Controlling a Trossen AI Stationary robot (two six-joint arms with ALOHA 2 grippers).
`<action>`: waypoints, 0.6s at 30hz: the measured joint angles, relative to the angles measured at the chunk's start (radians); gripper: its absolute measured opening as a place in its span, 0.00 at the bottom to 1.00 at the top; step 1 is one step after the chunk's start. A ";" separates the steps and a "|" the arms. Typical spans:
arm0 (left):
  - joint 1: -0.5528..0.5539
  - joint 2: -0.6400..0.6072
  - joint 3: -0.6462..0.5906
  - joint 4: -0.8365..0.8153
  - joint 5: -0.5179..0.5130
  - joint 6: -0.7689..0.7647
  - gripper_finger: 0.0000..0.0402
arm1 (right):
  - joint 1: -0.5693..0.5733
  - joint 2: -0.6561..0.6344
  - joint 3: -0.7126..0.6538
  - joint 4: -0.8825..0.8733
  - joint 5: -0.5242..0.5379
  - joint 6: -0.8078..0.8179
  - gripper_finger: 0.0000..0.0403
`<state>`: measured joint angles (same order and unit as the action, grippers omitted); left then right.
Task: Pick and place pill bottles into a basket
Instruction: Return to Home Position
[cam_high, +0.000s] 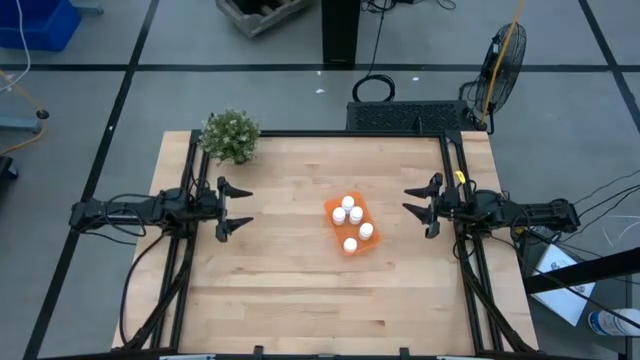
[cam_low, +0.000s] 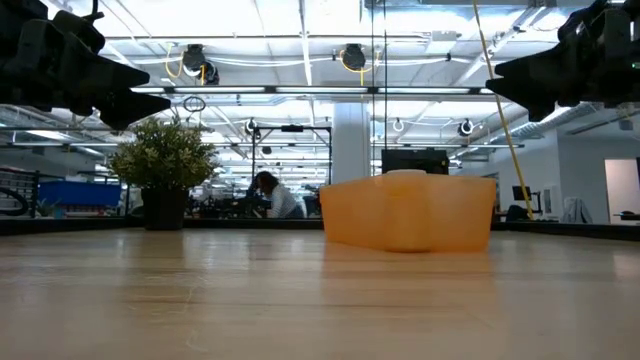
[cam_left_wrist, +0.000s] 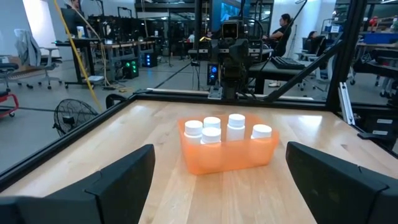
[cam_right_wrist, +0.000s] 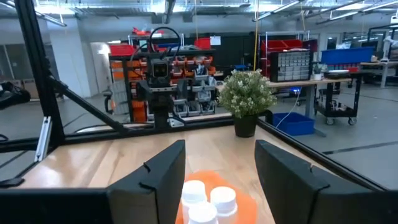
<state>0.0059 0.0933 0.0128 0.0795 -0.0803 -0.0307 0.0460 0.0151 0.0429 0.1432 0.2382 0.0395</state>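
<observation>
The orange basket (cam_high: 351, 226) rests flat on the wooden table, a little right of its middle. Several white pill bottles (cam_high: 350, 214) stand upright inside it, caps up; they also show in the left wrist view as pill bottles (cam_left_wrist: 227, 127) within the basket (cam_left_wrist: 224, 158). My left gripper (cam_high: 238, 210) hovers open at the table's left side, pointing level toward the basket, well short of it. My right gripper (cam_high: 418, 207) hovers open at the right side, also facing the basket, with nothing between its fingers.
A green potted plant (cam_high: 230, 135) stands at the table's far left corner. Black frame rails run along the table's left, right and far edges. Bare wood lies all around the basket. A floor fan (cam_high: 503, 55) stands beyond the far right corner.
</observation>
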 joint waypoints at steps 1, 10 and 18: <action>0.000 0.000 0.000 0.000 0.000 0.000 0.91 | 0.000 0.000 0.000 0.000 0.000 0.000 0.46; 0.000 0.000 0.000 0.000 0.000 0.000 0.91 | 0.000 0.000 -0.001 0.003 -0.002 0.000 0.46; 0.000 0.000 0.000 0.000 0.000 0.000 0.91 | 0.000 0.000 -0.001 0.003 -0.003 0.000 0.46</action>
<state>0.0063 0.0933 0.0128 0.0792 -0.0803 -0.0307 0.0460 0.0151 0.0418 0.1467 0.2352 0.0399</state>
